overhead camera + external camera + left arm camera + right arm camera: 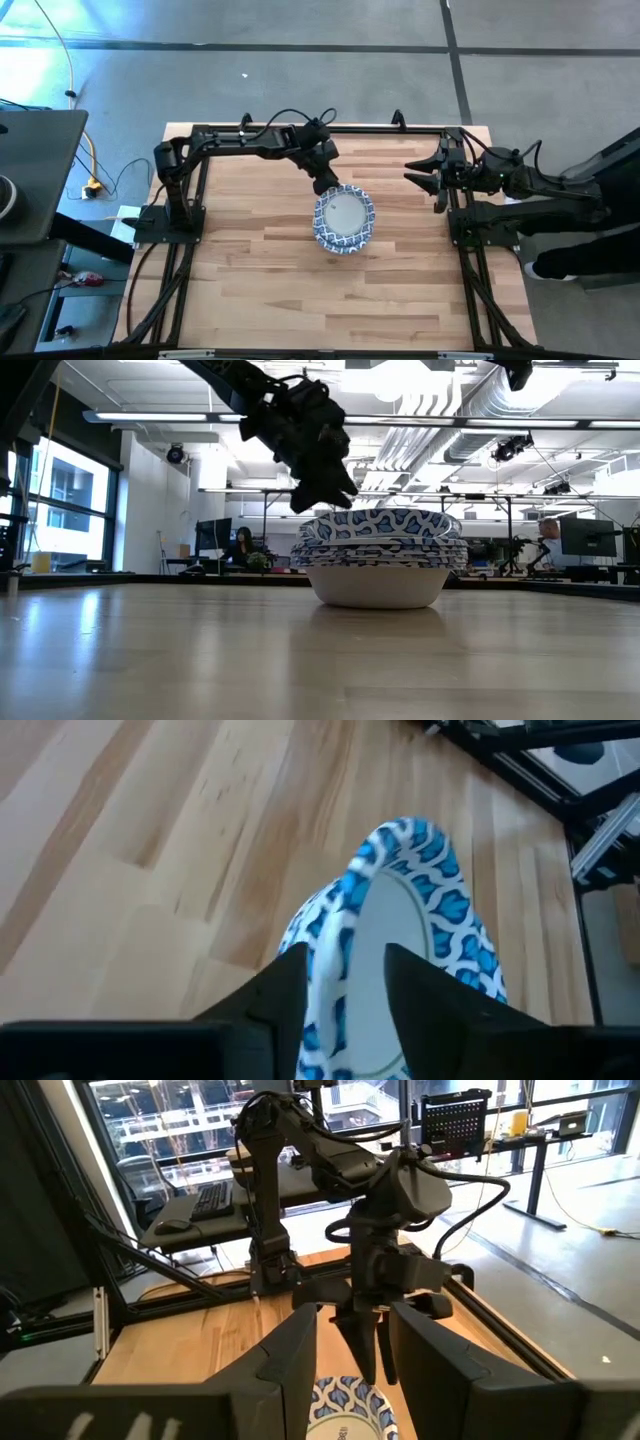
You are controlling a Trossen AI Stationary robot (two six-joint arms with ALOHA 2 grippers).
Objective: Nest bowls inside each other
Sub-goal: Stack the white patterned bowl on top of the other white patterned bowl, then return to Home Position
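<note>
Several bowls (345, 222), white inside with blue-patterned rims, stand nested in one stack (380, 560) near the middle of the wooden table. My left gripper (328, 188) slants down onto the stack's far-left side. It is open, and its fingers (290, 982) stand on either side of the top bowl's rim (345, 905), one over the white inside and one outside. I cannot tell whether they touch it. My right gripper (412, 172) waits open and raised at the table's far right, holding nothing.
The black frame rails (470, 250) run along the table's left, right and far sides. Bare wood (330, 300) lies between the stack and the near edge. Desks, screens and people show in the room beyond the table.
</note>
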